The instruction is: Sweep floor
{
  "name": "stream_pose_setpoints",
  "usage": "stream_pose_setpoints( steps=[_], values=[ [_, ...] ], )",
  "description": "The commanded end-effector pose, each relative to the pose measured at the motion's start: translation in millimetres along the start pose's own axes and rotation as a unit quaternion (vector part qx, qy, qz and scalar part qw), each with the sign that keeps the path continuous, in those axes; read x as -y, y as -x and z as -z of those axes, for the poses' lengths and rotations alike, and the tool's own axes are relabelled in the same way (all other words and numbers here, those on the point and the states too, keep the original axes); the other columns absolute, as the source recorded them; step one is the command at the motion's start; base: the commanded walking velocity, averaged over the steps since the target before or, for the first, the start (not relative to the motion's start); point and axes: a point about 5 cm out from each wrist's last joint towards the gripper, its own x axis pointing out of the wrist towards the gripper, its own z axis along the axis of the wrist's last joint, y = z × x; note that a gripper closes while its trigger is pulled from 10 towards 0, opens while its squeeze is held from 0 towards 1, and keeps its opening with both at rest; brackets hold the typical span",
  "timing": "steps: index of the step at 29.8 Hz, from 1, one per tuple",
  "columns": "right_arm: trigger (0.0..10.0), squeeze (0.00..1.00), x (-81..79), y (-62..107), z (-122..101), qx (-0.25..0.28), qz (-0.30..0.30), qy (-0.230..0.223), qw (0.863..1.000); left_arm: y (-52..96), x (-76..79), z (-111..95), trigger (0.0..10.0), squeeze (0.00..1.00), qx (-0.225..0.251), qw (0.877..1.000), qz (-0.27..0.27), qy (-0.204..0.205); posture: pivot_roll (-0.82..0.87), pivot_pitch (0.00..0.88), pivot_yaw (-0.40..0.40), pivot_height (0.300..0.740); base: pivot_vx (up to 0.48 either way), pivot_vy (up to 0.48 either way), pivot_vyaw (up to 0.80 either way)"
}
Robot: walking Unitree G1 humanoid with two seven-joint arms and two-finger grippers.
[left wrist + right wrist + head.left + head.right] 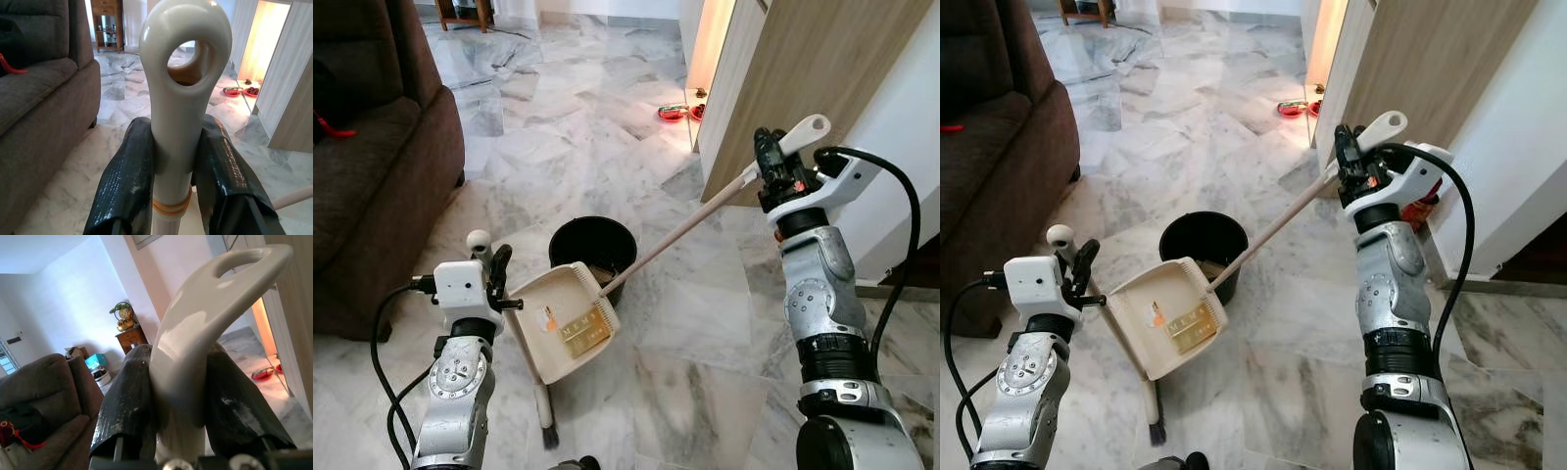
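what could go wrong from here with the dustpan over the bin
1. The dustpan is tilted by the rim of the black bin, not squarely over it, so dirt may slide onto the marble floor.
2. The right gripper holds the dustpan by the far end of its handle, giving little control of the pan.
3. The left gripper clamps the broom handle near its top; it could twist.

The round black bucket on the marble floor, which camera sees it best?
The left eye view shows the round black bucket best: its whole rim behind the cream plastic dustpan. The right eye view shows it too, equally whole. The wrist views look along cream handles gripped between black fingers, not at the bucket.
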Motion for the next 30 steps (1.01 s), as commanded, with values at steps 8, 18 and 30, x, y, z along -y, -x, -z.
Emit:
stream_pose_setpoints(
  steps=[8, 18, 30],
  values=[
    [10.0, 0.00, -11.5, -18.8, -22.2, 0.056, -0.003, 0.009, 0.998, -4.0, 2.8, -4.1, 10.0, 0.00, 0.018, 1.000, 0.005, 0.000, 0.02, 0.085, -0.025, 0.740, 0.000, 0.000, 0.00],
    [10.0, 0.00, -6.5, -37.2, -29.5, 0.058, 0.056, 0.063, 0.995, -5.6, 1.0, -4.1, 10.0, 0.00, 0.020, 1.000, 0.002, -0.004, 0.03, 0.078, -0.020, 0.740, 0.000, 0.000, 0.00],
    [10.0, 0.00, -5.6, -49.5, -56.8, 0.145, 0.097, 0.029, 0.984, -6.6, 1.8, -5.3, 10.0, 0.00, 0.026, 1.000, 0.006, -0.015, 0.03, 0.073, -0.018, 0.740, 0.000, 0.000, 0.00]
  ],
)
